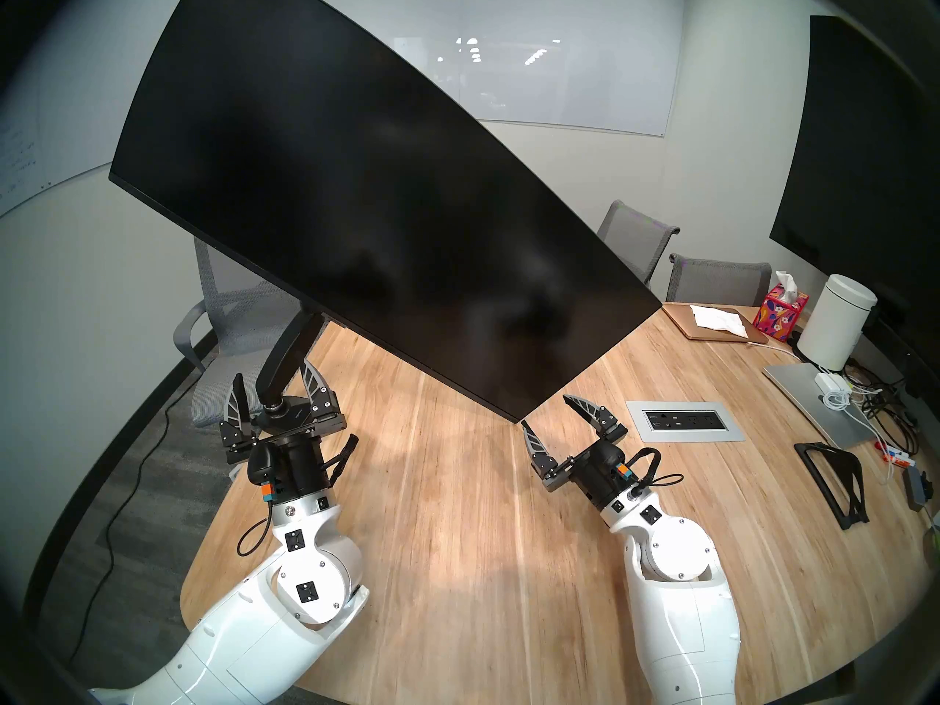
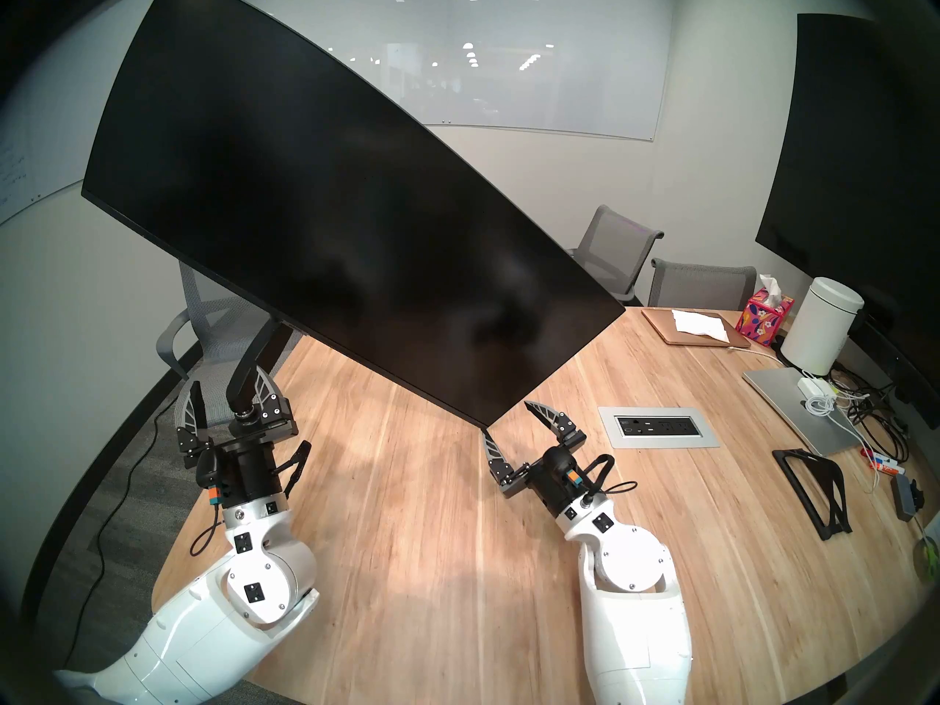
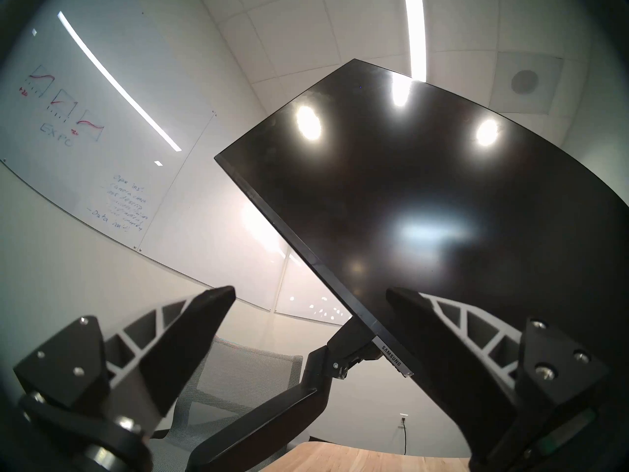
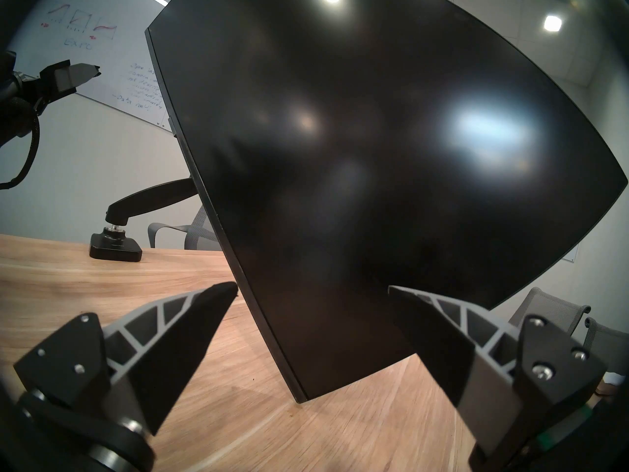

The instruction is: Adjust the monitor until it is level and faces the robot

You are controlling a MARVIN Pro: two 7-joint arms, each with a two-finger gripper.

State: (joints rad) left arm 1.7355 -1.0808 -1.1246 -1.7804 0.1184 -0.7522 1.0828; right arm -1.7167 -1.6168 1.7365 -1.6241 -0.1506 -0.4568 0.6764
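Monitor (image 1: 366,200) tilts, low corner between spread fingers of right hand (image 1: 552,420); left hand (image 1: 277,383) released.

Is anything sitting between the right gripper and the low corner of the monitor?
Nothing visible. The right gripper is open just under the monitor, whose low corner points between its fingers. The wooden table under that corner is bare.

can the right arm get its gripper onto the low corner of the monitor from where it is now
Probably yes. The right gripper is open, with its fingers either side of the low corner of the monitor, and nothing lies between them. Whether a finger already touches the bezel cannot be told.
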